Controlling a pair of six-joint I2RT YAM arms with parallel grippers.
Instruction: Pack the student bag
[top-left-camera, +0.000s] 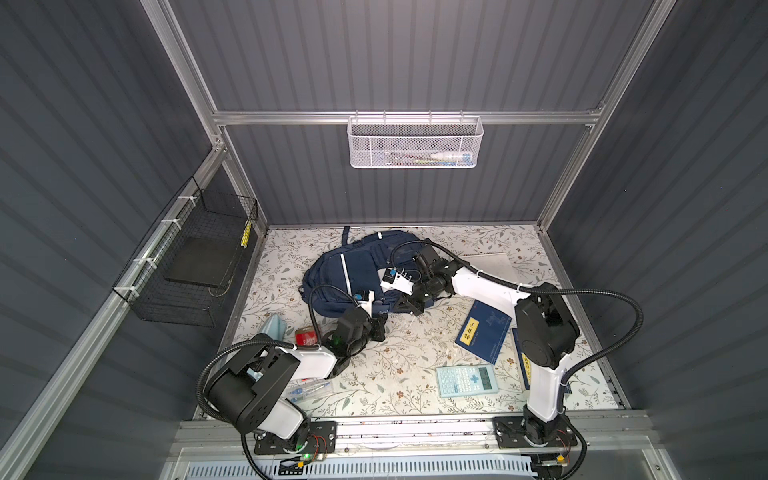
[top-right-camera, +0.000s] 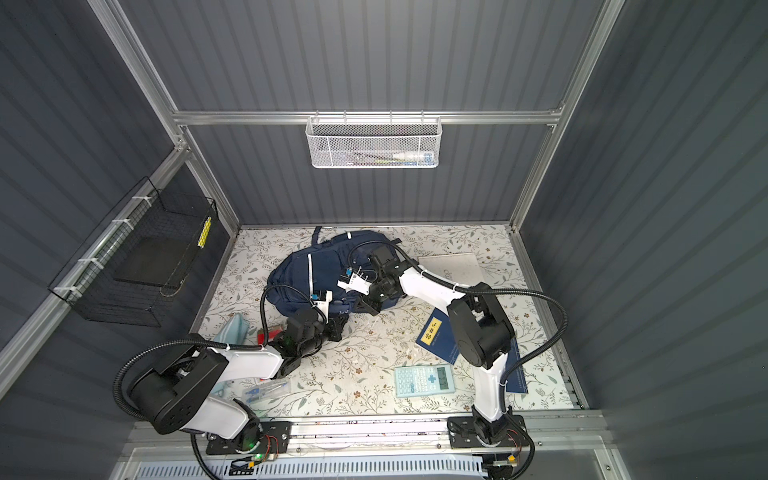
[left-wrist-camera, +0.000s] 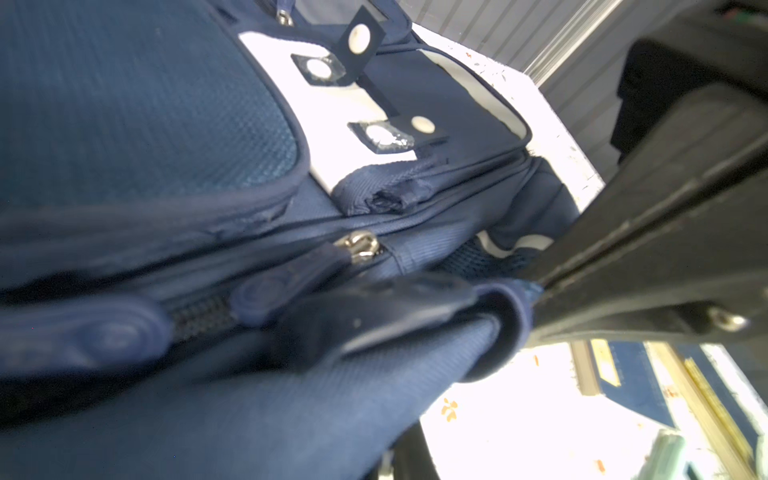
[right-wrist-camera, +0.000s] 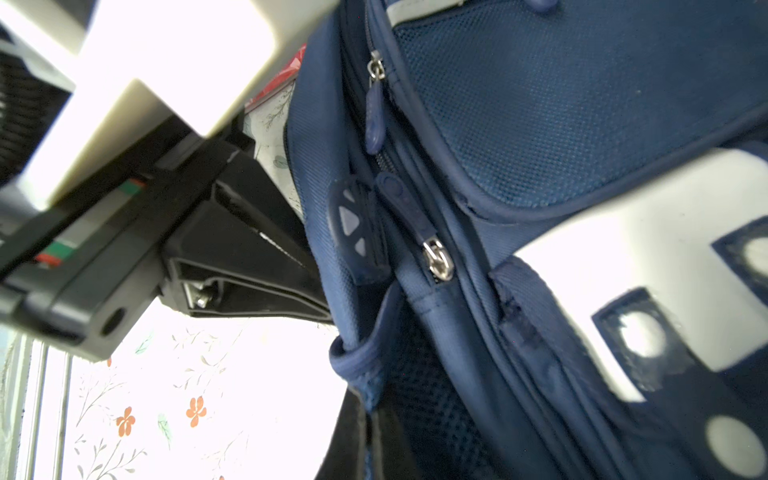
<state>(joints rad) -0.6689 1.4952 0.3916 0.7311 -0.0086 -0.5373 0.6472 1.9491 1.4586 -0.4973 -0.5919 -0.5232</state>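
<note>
The student bag (top-left-camera: 332, 274) lies on the flowered table (top-left-camera: 374, 386), at about eleven o'clock from its middle. At its near edge are the left gripper (top-left-camera: 380, 322), at five o'clock, and the right gripper (top-left-camera: 405, 308), at four o'clock — each pressed together on the blue fabric

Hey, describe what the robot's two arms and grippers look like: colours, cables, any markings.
The left arm and right arm have glossy white link shells and bulky black joint housings. A ribbed black cable loops along each. The left gripper and right gripper are black with wedge-shaped fingers. A small white camera with a blue label tops each wrist.
</note>
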